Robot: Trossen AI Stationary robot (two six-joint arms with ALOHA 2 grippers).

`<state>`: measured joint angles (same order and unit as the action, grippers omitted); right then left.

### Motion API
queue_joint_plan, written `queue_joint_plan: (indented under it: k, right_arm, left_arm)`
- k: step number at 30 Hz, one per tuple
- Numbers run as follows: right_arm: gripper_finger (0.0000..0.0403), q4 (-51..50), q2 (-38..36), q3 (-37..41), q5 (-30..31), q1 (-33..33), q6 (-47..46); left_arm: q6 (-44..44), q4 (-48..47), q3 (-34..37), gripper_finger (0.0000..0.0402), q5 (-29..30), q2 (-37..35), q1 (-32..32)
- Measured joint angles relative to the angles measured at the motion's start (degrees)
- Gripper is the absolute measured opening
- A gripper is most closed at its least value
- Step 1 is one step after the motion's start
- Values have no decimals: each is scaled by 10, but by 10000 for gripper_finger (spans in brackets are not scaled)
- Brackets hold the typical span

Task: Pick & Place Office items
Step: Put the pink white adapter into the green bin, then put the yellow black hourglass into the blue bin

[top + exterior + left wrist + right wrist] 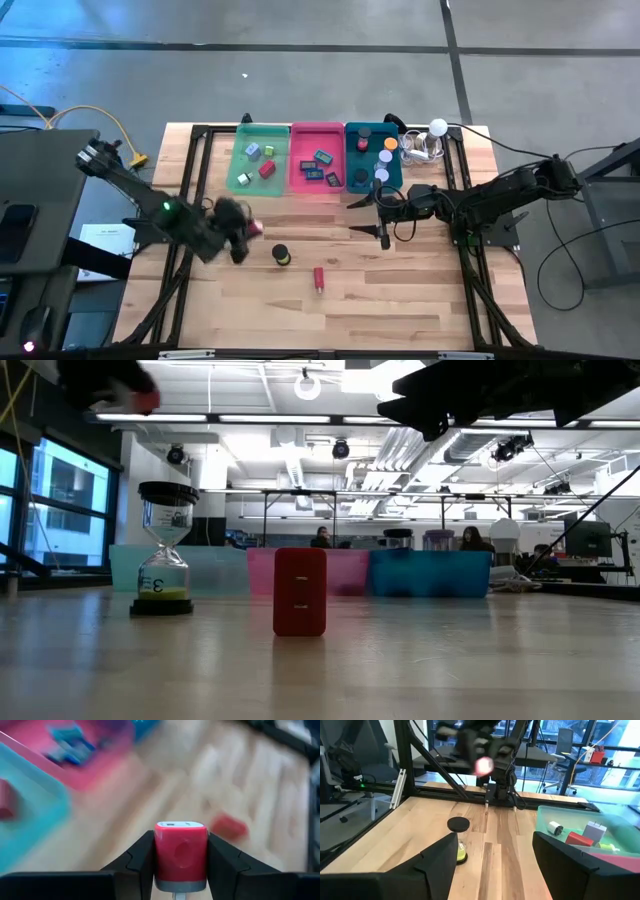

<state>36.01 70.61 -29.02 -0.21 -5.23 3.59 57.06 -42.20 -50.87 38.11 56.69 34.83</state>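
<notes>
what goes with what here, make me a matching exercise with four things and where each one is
Things:
1. red charger block
2. sand timer
3. red block
4. blue clips

Places:
A. in the pink tray
B. standing on the table, near the left gripper
C. clamped between the left gripper's fingers
D. alone on the bare table, towards the front edge

Pairs: 1-C, 2-B, 3-D, 4-A
</notes>
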Motion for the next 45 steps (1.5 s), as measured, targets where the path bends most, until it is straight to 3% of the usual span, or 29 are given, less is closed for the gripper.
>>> queue_joint_plan:
  k: [5, 9, 16, 24, 32, 40, 45]
  right_arm:
    - [248, -1, 0, 0, -9, 0, -10]
    - [248, -1, 0, 0, -31, 0, -10]
    - [248, -1, 0, 0, -28, -1, -10]
    - [248, -1, 0, 0, -28, -1, -9]
    - [248, -16, 0, 0, -29, -1, -8]
    - [248, -27, 0, 0, -29, -1, -3]
    - [248, -27, 0, 0, -29, -1, -3]
  left_arm:
    - [-65, -4, 0, 122, 17, -71, -103]
    - [-140, -2, 0, 122, -10, -93, -212]
    - [-246, 17, 0, 122, -177, -67, -443]
    - [-329, 22, 0, 122, -324, 42, -642]
    - [-348, 31, 0, 123, -359, 156, -714]
    - [-365, 43, 0, 240, -360, 199, -723]
    - [-370, 48, 0, 270, -361, 195, -716]
